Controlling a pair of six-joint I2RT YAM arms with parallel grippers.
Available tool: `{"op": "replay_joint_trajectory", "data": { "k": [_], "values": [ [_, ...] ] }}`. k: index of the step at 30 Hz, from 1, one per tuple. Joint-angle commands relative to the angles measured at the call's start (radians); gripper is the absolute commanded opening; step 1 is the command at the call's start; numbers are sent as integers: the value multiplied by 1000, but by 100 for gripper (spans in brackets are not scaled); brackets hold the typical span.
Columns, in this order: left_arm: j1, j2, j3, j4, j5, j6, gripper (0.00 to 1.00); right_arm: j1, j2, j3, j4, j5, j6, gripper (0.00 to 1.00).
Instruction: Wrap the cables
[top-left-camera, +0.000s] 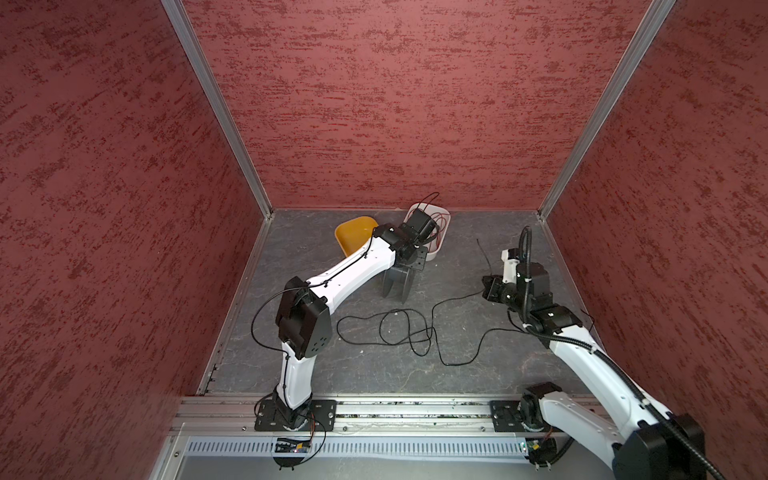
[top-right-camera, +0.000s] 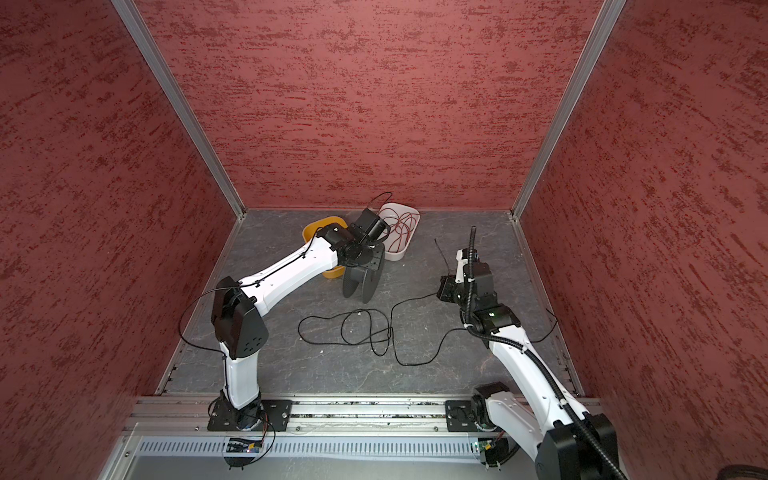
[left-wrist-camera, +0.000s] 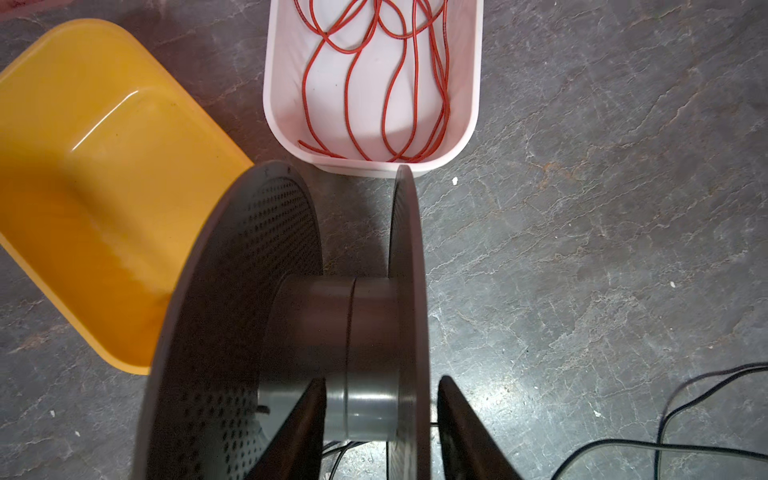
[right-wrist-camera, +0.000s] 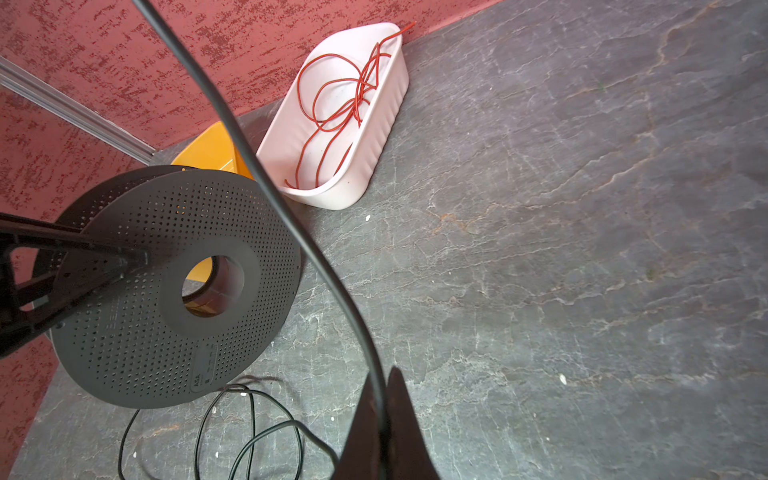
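The thin black cable (top-left-camera: 386, 328) (top-right-camera: 353, 328) lies in loose loops on the grey floor, in the middle of both top views. One strand rises to my right gripper (top-left-camera: 487, 286) (top-right-camera: 441, 286), which is shut on the cable (right-wrist-camera: 266, 178); a short end sticks up past it. In the right wrist view that gripper (right-wrist-camera: 382, 382) pinches the strand. A dark perforated spool (top-left-camera: 399, 286) (left-wrist-camera: 291, 311) stands on edge behind the loops. My left gripper (top-left-camera: 409, 266) (left-wrist-camera: 382, 379) is open, its fingers either side of one spool flange with a gap showing.
A yellow tray (top-left-camera: 349, 239) (left-wrist-camera: 104, 187) sits behind the spool. A white tray (top-left-camera: 440, 245) (left-wrist-camera: 374, 168) holding red wire (left-wrist-camera: 353, 75) stands beside it, against the back wall. Red walls close in three sides.
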Motion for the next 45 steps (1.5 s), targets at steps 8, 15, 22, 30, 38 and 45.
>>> {"op": "replay_joint_trajectory", "data": {
  "k": [8, 15, 22, 30, 38, 45],
  "values": [
    [7, -50, -19, 26, 12, 13, 49, -5, 0, 23, 31, -22, -15, 0],
    [7, -54, -26, 30, 18, 10, 50, -4, -3, 19, 34, -24, -9, 0],
    [7, -54, -27, 30, 18, 10, 50, -5, 0, 18, 32, -22, -12, 0],
    [8, -59, -32, 29, 18, 10, 50, -5, 6, 16, 38, -22, -10, 0],
    [7, -61, -34, 28, 13, 10, 51, -4, 6, 15, 38, -24, -9, 0],
    [7, -68, -38, 32, 9, 16, 51, -4, 13, 19, 40, -27, -11, 0]
  ]
}}
